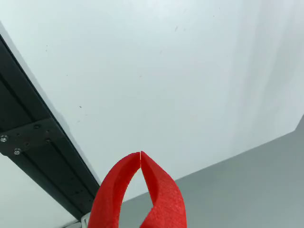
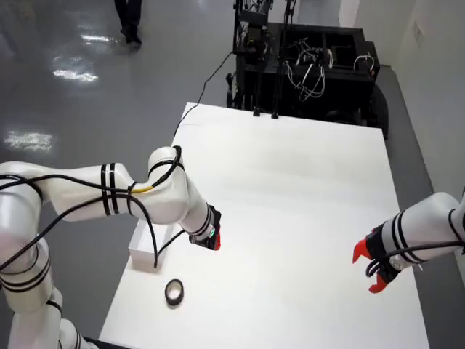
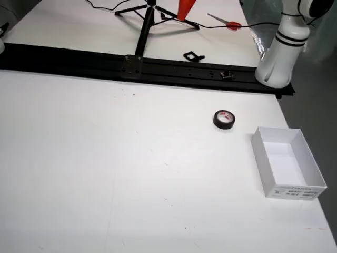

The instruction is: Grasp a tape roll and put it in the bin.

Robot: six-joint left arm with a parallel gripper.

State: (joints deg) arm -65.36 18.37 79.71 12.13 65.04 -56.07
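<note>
The black tape roll lies flat on the white table near its front edge in the overhead view; the side view shows the tape roll between the black rail and the bin. The white open bin stands just left of the working arm's wrist, and the side view shows the bin empty. My red-fingered gripper hovers over the table right of the bin and up-right of the roll. In the wrist view the gripper has its tips touching with nothing between them. Neither roll nor bin appears there.
A second white arm with an open red gripper stands still at the table's right edge. A black rail runs along one table side, with an arm base at its end. A black equipment rack stands behind the table.
</note>
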